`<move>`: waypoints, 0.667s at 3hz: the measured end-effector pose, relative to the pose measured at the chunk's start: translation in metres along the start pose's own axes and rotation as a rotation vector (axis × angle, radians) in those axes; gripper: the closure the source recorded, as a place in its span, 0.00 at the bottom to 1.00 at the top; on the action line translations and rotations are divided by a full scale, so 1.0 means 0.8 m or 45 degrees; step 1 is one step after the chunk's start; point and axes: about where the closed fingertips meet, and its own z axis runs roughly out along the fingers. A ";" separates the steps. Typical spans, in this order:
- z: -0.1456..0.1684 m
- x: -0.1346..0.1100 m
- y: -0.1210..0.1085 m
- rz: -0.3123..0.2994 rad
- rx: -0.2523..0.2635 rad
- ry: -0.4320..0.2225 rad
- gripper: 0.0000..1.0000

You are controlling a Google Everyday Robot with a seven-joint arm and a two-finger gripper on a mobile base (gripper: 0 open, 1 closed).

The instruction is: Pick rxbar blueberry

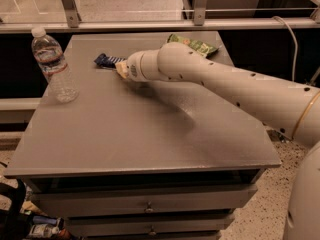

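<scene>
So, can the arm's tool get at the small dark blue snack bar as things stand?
Probably yes. The tool sits at the end of the small dark blue snack bar on the grey table, nothing between them. The clear plastic bottle and green snack bag are well aside.

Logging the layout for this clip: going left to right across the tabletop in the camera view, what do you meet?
Water bottle → rxbar blueberry → gripper, at the bar's right end → green snack bag.
</scene>
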 end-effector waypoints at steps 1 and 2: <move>0.000 0.000 0.000 0.000 0.000 0.000 1.00; 0.000 0.000 0.000 0.000 0.000 0.000 1.00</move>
